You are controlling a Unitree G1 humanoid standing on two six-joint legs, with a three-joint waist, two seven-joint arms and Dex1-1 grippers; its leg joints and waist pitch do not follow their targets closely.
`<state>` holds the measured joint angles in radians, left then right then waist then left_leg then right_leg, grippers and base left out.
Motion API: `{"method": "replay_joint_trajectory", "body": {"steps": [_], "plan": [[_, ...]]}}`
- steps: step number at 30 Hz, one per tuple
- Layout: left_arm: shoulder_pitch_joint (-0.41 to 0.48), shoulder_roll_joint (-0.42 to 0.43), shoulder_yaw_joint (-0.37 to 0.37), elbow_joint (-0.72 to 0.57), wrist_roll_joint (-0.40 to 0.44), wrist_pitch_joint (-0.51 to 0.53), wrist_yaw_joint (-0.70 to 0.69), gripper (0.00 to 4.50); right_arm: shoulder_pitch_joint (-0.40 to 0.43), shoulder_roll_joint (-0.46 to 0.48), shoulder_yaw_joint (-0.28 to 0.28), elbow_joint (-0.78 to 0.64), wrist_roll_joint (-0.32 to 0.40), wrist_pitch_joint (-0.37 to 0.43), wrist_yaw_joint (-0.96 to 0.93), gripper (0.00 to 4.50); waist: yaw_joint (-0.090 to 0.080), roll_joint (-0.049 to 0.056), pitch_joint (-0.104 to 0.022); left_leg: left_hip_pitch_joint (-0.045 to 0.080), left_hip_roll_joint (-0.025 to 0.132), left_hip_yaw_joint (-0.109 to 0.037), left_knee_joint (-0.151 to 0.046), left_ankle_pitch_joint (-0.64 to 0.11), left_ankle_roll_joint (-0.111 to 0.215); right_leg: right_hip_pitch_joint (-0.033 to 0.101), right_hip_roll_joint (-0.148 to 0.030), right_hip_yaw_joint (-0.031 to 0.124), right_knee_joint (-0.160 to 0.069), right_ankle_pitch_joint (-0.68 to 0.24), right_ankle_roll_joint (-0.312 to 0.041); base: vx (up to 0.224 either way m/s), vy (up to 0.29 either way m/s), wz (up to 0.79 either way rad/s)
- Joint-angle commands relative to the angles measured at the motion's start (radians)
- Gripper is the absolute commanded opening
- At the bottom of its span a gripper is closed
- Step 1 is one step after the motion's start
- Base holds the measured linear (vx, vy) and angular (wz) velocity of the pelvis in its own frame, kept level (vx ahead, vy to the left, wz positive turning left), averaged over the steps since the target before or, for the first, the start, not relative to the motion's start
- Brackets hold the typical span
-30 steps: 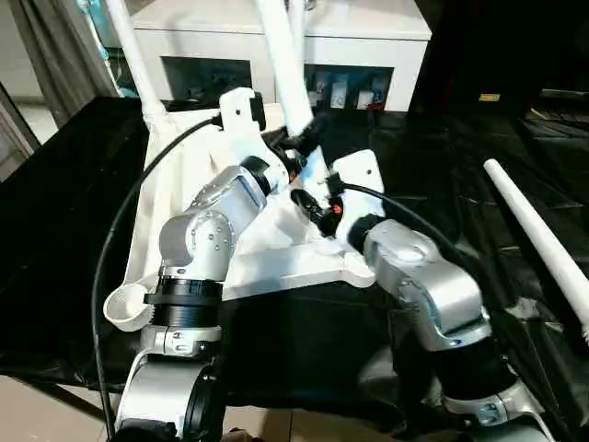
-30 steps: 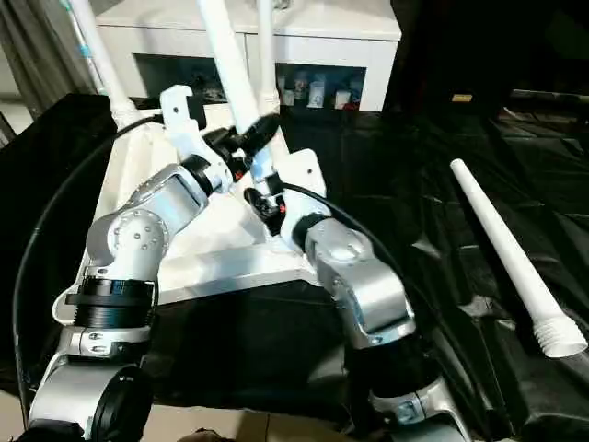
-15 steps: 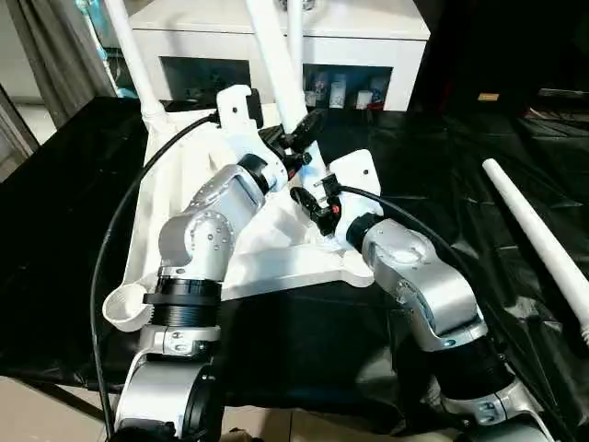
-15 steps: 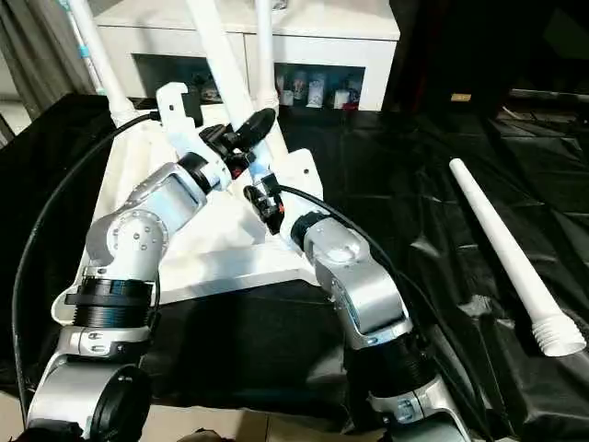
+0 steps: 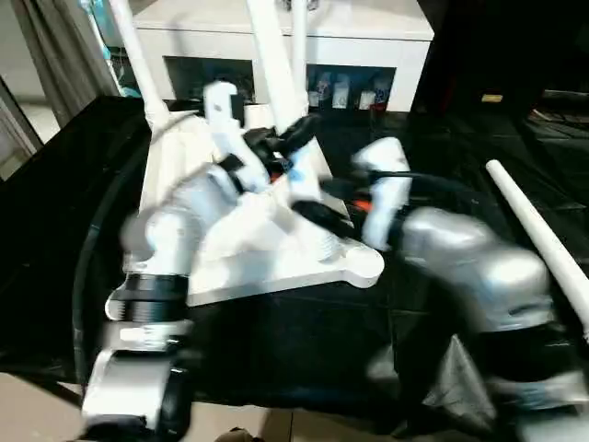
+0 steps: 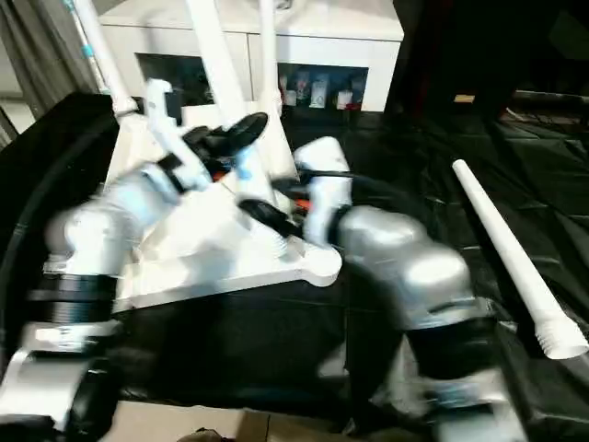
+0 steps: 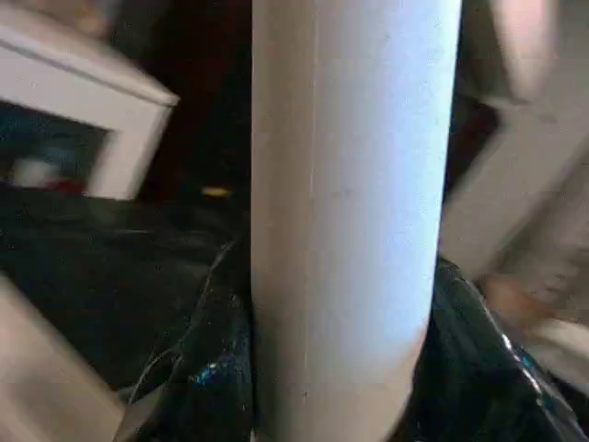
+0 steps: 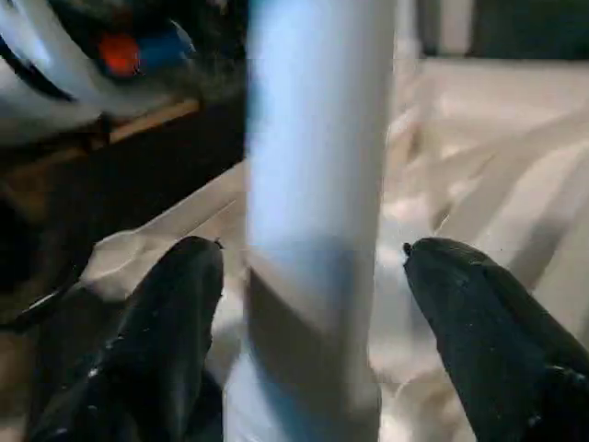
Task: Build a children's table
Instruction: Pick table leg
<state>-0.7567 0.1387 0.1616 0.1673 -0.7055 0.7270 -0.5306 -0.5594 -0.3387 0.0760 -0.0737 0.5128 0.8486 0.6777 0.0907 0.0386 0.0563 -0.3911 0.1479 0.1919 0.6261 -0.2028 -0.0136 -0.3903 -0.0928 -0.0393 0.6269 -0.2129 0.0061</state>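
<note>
From the head, the upturned tabletop (image 5: pixel 267 249) carries two standing legs, a third leg (image 5: pixel 269 64) pinched by the left gripper (image 5: pixel 293 138); a spare leg (image 6: pixel 502 249) lies well off to the right, unfitted. The left wrist shows a smooth white tube between its fingers. The right gripper (image 8: pixel 308 304) stands spread, fingers (image 8: pixel 175 322) apart from that tube.

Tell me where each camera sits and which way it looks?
Eye views: on the head, looking down over both silver arms at the tabletop on black cloth.
Left wrist view: on the left arm, looking along a white leg that its hand grips.
Right wrist view: on the right arm; two black fingers stand apart on either side of that leg.
Shared: the leg appears in all of them.
</note>
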Motion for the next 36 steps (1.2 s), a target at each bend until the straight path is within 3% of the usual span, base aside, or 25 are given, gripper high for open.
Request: {"method": "replay_joint_trajectory", "body": {"steps": [1, 8, 13, 19, 28, 36], "plan": [[-0.029, 0.012, 0.005, -0.027, -0.035, 0.03, -0.036, 1.83, -0.039, -0.008, -0.028, 0.001, 0.043, 0.044, 0.026, 3.62, 0.001, -0.012, -0.073, 0.022, 0.066, -0.031, -0.075, -0.051, 0.039, 0.049, -0.059, 0.037, -0.05, 0.043, -0.282, 0.0, 0.0, 0.0], [-0.055, 0.039, 0.009, -0.033, -0.095, 0.092, -0.101, 1.83, -0.082, -0.039, -0.056, 0.026, 0.11, 0.144, 0.063, 3.62, 0.003, -0.013, -0.071, 0.023, 0.067, -0.031, -0.076, -0.056, 0.03, 0.047, -0.059, 0.037, -0.054, -0.007, -0.276, 0.0, 0.0, 0.0], [-0.033, 0.077, -0.08, -0.07, -0.041, 0.053, -0.202, 1.83, -0.095, -0.043, -0.033, 0.031, 0.117, 0.182, 0.077, 3.62, 0.003, -0.012, -0.073, 0.023, 0.068, -0.032, -0.076, -0.033, 0.034, 0.046, -0.058, 0.036, -0.052, 0.02, -0.272, 0.0, 0.0, 0.0], [-0.032, 0.091, -0.122, -0.081, -0.015, 0.015, -0.25, 1.83, -0.105, -0.052, -0.021, 0.045, 0.124, 0.196, 0.091, 3.62, 0.004, -0.013, -0.073, 0.023, 0.069, -0.031, -0.077, -0.049, 0.012, 0.047, -0.06, 0.037, -0.052, 0.005, -0.269, 0.0, 0.0, 0.0], [-0.026, 0.093, -0.127, -0.093, -0.022, 0.007, -0.277, 1.83, -0.109, -0.057, -0.007, 0.053, 0.124, 0.197, 0.111, 3.62, 0.004, -0.017, -0.074, 0.023, 0.068, -0.03, -0.076, -0.042, 0.018, 0.048, -0.06, 0.037, -0.051, 0.013, -0.273, 0.0, 0.0, 0.0], [-0.011, 0.101, -0.143, -0.116, -0.02, -0.016, -0.338, 1.83, -0.11, -0.071, 0.022, 0.051, 0.134, 0.205, 0.172, 2.83, 0.006, -0.017, -0.074, 0.023, 0.07, -0.029, -0.075, -0.043, 0.024, 0.047, -0.062, 0.037, -0.05, 0.004, -0.276, 0.0, 0.0, 0.0]]}}
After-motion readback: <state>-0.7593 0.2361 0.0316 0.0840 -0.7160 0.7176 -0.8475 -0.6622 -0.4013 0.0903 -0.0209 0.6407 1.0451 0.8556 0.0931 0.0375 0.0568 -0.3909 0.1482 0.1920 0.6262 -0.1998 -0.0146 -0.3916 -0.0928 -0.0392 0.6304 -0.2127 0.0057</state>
